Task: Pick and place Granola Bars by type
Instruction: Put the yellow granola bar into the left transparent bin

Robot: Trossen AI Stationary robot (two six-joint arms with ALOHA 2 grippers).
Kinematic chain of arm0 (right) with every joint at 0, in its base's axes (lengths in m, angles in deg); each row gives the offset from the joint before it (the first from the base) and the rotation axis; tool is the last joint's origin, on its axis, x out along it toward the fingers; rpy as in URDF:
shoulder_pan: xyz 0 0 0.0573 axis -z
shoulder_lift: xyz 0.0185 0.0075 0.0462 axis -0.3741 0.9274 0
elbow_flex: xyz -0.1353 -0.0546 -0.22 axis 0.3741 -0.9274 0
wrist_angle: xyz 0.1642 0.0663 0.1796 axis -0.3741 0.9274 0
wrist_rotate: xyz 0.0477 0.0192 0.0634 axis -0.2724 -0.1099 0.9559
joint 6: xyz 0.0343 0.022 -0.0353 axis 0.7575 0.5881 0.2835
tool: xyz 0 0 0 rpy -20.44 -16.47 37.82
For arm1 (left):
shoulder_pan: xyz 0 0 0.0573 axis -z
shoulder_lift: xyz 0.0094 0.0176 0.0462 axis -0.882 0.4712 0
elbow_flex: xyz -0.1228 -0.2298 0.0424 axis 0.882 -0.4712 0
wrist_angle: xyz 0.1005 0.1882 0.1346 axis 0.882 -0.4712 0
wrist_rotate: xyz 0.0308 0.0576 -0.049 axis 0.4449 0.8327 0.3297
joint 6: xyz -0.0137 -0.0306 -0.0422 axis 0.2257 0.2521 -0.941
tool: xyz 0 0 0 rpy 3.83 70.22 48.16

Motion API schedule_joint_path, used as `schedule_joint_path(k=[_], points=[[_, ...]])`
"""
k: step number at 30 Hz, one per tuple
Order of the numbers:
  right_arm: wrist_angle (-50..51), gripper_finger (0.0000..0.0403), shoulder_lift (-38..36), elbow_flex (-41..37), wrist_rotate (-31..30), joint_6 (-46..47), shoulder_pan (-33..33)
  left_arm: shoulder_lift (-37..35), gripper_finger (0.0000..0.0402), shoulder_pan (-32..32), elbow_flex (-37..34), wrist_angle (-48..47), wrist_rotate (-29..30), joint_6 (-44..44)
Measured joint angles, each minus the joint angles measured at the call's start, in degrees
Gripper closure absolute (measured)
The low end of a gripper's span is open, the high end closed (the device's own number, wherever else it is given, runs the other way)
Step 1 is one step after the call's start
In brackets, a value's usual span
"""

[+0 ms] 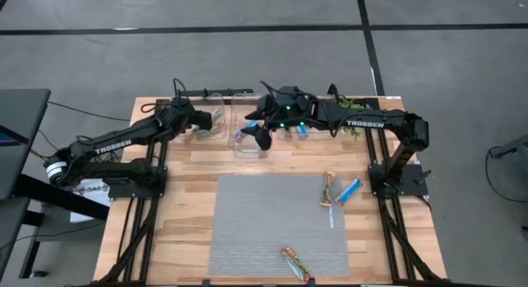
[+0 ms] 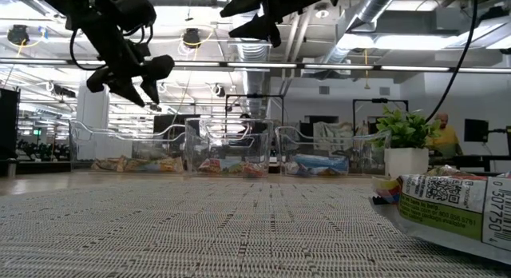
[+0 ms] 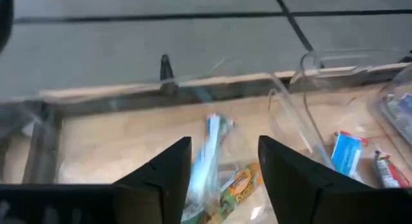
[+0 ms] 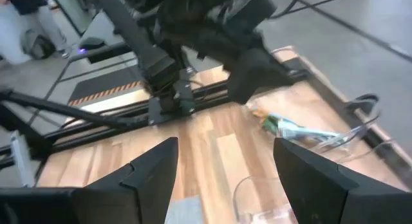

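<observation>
Three clear bins stand along the table's far edge. My left gripper (image 3: 224,147) hangs open over the left bin (image 1: 200,132). A green-and-white granola bar (image 3: 209,153) shows blurred beyond its fingers inside that bin, beside an orange-green bar (image 3: 237,184). My right gripper (image 1: 259,135) hovers open over the middle bin (image 1: 245,148), nothing between its fingers (image 4: 225,147). A blue bar (image 3: 347,153) lies in the middle bin. On the grey mat lie a green-tan bar and a red-orange bar (image 1: 297,265); a blue bar lies mostly on the wood at its right edge.
A small green plant in a white pot (image 2: 406,146) stands at the far right by the right bin (image 2: 319,150). The grey mat (image 1: 264,229) covers the table's middle and near part. Both arms hang high above the bins in the low view.
</observation>
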Motion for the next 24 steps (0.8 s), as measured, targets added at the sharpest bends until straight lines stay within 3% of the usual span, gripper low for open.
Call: schedule_joint_path(k=[4, 8, 17, 24], points=[[1.3, 0.0154, 0.0, 0.0, 2.5, 0.0, 0.1, -2.3, 0.0219, 2.8, 0.0, 5.0, -1.9, 7.4], [2.6, 0.0154, 0.0, 0.0, 3.1, 0.0, 0.1, -8.0, 0.0218, 6.4, -2.6, 12.3, -8.9, 15.5], [7.1, 0.0154, -1.4, 0.2, 2.8, 1.9, 0.1, -28.4, 0.0218, 13.3, -20.8, 27.7, -15.5, 13.2], [13.7, 0.0154, -3.5, 0.3, -1.2, 5.5, -0.3, -43.4, 0.0218, 18.4, -31.1, 30.7, -18.4, 12.1]])
